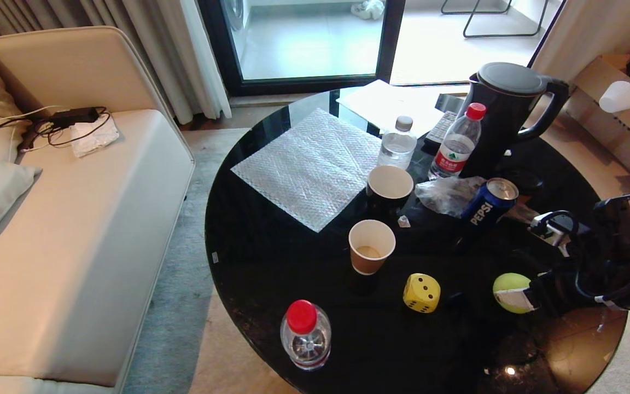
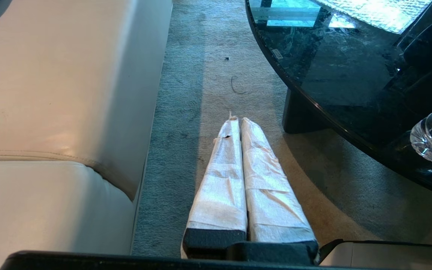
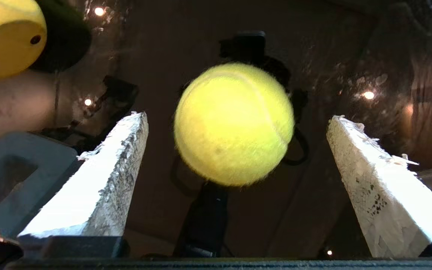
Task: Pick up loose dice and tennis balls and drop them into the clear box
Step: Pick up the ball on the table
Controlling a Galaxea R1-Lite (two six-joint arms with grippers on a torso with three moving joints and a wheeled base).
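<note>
Right gripper (image 3: 234, 150): our fingers stand wide apart, one on each side of the tennis ball (image 3: 234, 123), touching neither side — nothing is held yet.
Left gripper (image 2: 238, 123): parked off the bench over the carpet, fingers pressed together, empty.
Tennis ball: on the black round bench (image 1: 271, 262) near its right-hand near edge, just ahead of our right gripper.
Yellow die (image 1: 421, 293): near the bench's near edge, between the tennis ball and the brown paper cup (image 1: 371, 246), apart from both.
Clear box: we see none in any view, so we cannot say where the drop will go.
Risk, rolling: we judge that if one finger meets the ball first as we close, it may roll across the glossy top — toward the die or off the near edge.
Risk, shallow grip: if we close short of the ball's widest part, it could squeeze out forward.
Risk, neighbours: the Pepsi can (image 1: 489, 205) stands further in from our arm; a wide swing on lifting could knock it.
Containers: the brown paper cup looks nearly empty, with a pale trace at its floor; the dark cup (image 1: 390, 186) behind it shows a white inside and no contents; the red-capped bottle (image 1: 305, 334) at the near edge looks almost empty.
</note>
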